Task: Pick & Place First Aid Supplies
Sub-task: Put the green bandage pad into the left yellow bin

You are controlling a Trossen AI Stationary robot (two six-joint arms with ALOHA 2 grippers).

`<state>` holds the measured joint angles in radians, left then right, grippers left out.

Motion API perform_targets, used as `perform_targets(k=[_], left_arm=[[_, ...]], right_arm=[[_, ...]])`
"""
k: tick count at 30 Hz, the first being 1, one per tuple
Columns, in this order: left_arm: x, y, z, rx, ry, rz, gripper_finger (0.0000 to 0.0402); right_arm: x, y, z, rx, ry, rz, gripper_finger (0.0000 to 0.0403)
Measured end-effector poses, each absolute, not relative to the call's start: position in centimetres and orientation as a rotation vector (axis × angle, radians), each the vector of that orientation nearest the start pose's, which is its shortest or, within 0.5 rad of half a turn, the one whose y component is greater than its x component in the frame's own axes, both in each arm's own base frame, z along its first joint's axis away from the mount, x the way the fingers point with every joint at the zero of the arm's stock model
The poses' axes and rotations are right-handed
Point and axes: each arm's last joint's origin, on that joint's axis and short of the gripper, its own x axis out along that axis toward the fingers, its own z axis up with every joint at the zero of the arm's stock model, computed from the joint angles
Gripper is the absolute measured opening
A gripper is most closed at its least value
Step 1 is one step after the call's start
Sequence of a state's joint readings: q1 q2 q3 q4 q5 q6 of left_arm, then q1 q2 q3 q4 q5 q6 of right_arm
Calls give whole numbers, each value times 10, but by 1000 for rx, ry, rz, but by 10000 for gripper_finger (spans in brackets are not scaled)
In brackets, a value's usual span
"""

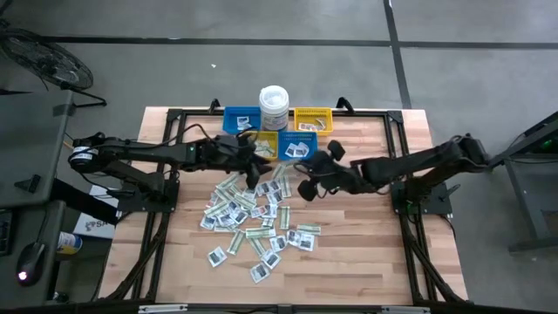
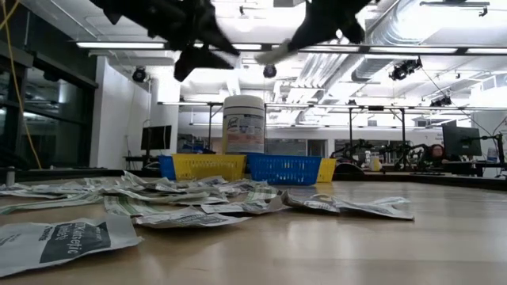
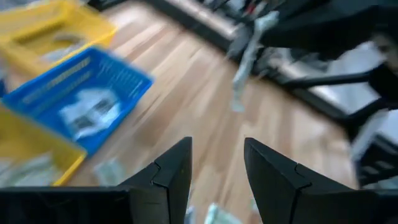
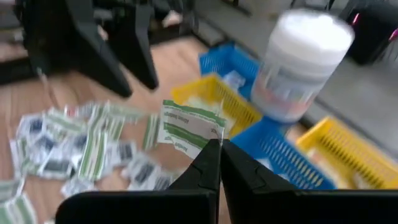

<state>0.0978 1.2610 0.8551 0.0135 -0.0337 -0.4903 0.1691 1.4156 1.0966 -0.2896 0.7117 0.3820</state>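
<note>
You are clenching the right gripper [image 4: 219, 146] on a pale green-and-white paper strip packet [image 4: 188, 129], lifting it toward the small plastic bins [image 4: 214, 99], while the left gripper [image 3: 217, 163] is waiting released, holding nothing.

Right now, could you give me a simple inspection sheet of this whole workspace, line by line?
Surface: pale wooden slatted table, bare toward the front corners.
Job's things: heap of small flat paper packets, white squares and green-and-white strips, loose mid-table; a few lie in the bins.
Clutter: white lidded plastic tub behind the small blue and yellow plastic bins.
Grippers: left gripper open and empty above the heap; right gripper shut on one green-and-white strip packet, raised near the bins.
Cables: nothing seen on the table.
Surroundings: grey floor, black frame, workshop benches behind.
</note>
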Motion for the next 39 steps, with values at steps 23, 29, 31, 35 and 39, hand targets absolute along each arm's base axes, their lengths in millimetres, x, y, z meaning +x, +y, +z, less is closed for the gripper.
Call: perform_targets(k=[23,29,31,35,39], left_arm=[[283,27,306,-419,61,81,147],[284,27,310,-413,17,71,147],[284,27,310,-412,21,70,147],[284,27,310,-411,25,69,147],[284,27,310,-417,26,70,147]], right_arm=[[300,34,330,18,248,-500,0],[300,35,330,20,251,-487,0],[301,35,330,22,246,-486,0],[301,35,332,25,232,-475,0],[302,35,333,17,218,-471,0]])
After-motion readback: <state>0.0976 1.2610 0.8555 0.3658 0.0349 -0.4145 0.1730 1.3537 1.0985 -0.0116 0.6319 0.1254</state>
